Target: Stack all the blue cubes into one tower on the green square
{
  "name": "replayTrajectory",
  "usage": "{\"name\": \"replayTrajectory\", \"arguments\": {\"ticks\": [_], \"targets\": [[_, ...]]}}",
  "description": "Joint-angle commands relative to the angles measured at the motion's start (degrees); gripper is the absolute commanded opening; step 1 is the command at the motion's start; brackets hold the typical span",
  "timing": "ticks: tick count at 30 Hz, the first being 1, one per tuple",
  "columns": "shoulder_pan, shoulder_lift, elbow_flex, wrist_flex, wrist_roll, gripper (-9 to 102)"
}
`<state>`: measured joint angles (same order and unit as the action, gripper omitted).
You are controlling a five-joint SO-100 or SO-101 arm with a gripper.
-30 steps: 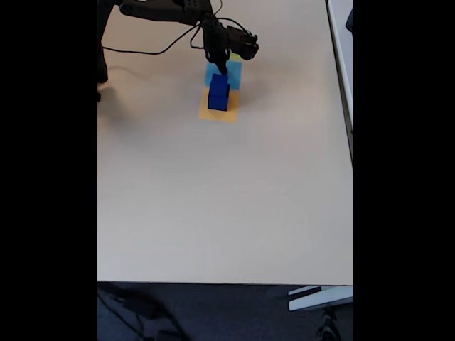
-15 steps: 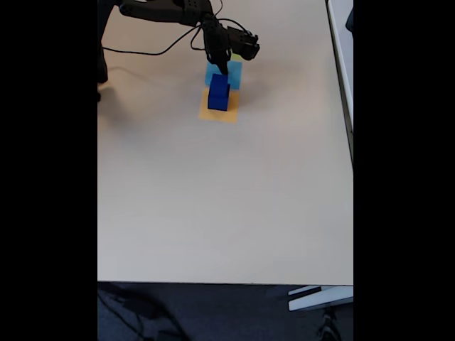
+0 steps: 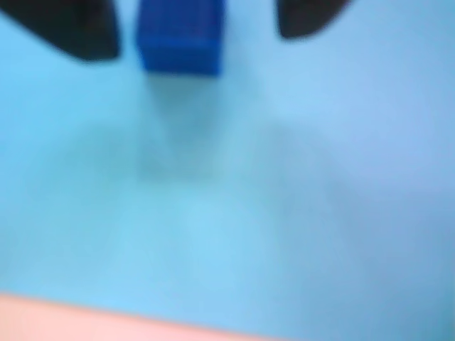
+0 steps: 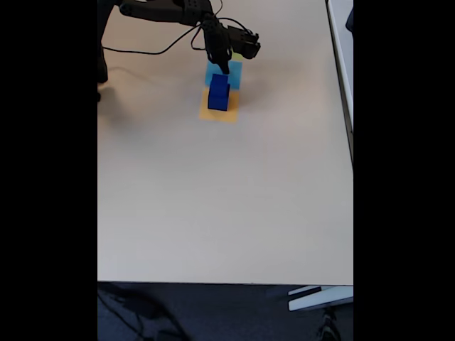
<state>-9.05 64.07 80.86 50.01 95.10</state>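
A pale beige table (image 4: 213,199) fills most of the fixed view, its near edge at six o'clock with dark floor and cables below it, and a white ledge or second surface (image 4: 341,42) runs along the three o'clock side. Toward twelve o'clock, three flat patches lie in a row: an orange square (image 4: 220,110) nearest, a light-blue square (image 4: 226,73) beyond it, and a sliver of the green square (image 4: 235,57) just past that, mostly hidden by the black arm (image 4: 170,11). The blue cubes (image 4: 218,92) stand as a short stack on the orange square, not on the green one. The gripper (image 4: 222,67) hangs above the light-blue square, just beyond the stack's top. In the blurred wrist view the two dark fingers (image 3: 78,28) stand slightly apart over light-blue paper, with one small blue cube (image 3: 181,35) between them, touching neither.
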Motion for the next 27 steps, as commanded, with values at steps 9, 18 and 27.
{"name": "replayTrajectory", "arguments": {"ticks": [9,18,27], "targets": [[0.44,0.88,-1.41,-1.05,0.44,8],[0.44,0.62,-1.14,-1.05,1.32,3],[0.44,0.79,-0.70,-1.05,2.90,0]]}}
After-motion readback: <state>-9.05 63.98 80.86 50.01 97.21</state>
